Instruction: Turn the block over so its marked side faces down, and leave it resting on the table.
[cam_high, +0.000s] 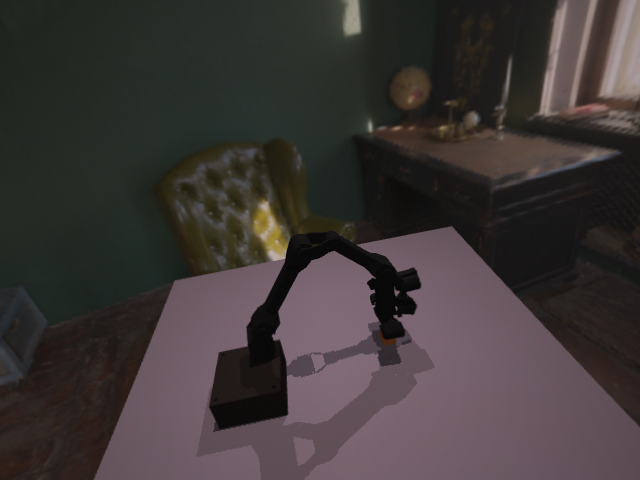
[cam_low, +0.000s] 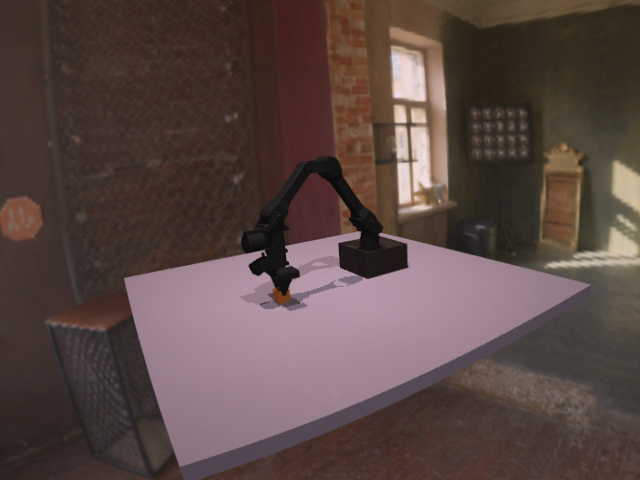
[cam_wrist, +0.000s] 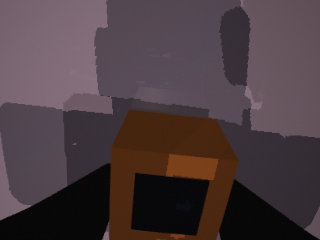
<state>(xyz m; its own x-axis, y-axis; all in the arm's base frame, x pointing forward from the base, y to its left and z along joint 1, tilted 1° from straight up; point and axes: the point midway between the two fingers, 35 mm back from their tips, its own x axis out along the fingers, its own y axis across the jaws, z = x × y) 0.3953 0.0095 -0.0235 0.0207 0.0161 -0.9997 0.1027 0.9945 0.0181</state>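
Note:
An orange block (cam_high: 387, 339) (cam_low: 281, 297) (cam_wrist: 165, 132) is at the table (cam_high: 496, 413) (cam_low: 361, 351) (cam_wrist: 35, 55), under the arm's hand. Its marked side, with a dark square (cam_wrist: 162, 212), faces up toward the wrist camera. My gripper (cam_high: 388, 334) (cam_low: 282, 290) (cam_wrist: 168, 180) points down and is shut on the block, with one dark finger against each of two opposite sides. The block looks level and at or very near the table surface; its underside and any small gap are hidden.
The arm's dark base box (cam_high: 249, 384) (cam_low: 373, 258) stands on the same table, some way from the block. The arm arches between them. Shadows of the arm and hand lie around the block. A chair (cam_high: 227, 201) and desk (cam_high: 537, 160) are beyond the table.

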